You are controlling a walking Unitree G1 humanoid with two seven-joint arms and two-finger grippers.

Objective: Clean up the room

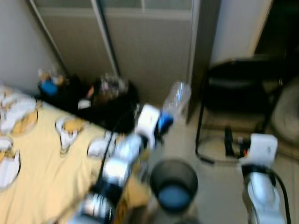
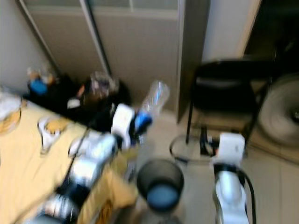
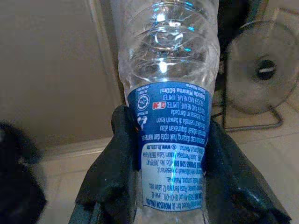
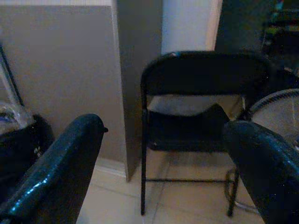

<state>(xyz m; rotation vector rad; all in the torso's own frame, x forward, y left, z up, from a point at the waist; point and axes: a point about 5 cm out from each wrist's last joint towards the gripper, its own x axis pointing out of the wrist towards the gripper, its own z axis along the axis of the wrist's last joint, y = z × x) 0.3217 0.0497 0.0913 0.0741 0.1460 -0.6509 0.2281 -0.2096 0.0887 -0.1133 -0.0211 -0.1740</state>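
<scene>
With your left claw point(image 1: 164, 122) clamped on the empty plastic bottle point(image 1: 176, 99) above and just behind the black bin point(image 1: 174, 185), right claw point(image 4: 163, 154) spread and empty, bring the bottle squarely over the bin's mouth before you release.

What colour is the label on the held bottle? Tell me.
Blue above, white below, on the bottle; clearest in the left wrist view.

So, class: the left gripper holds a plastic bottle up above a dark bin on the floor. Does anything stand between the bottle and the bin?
Nothing visible does. The bottle in the left gripper sits above the open bin.
</scene>
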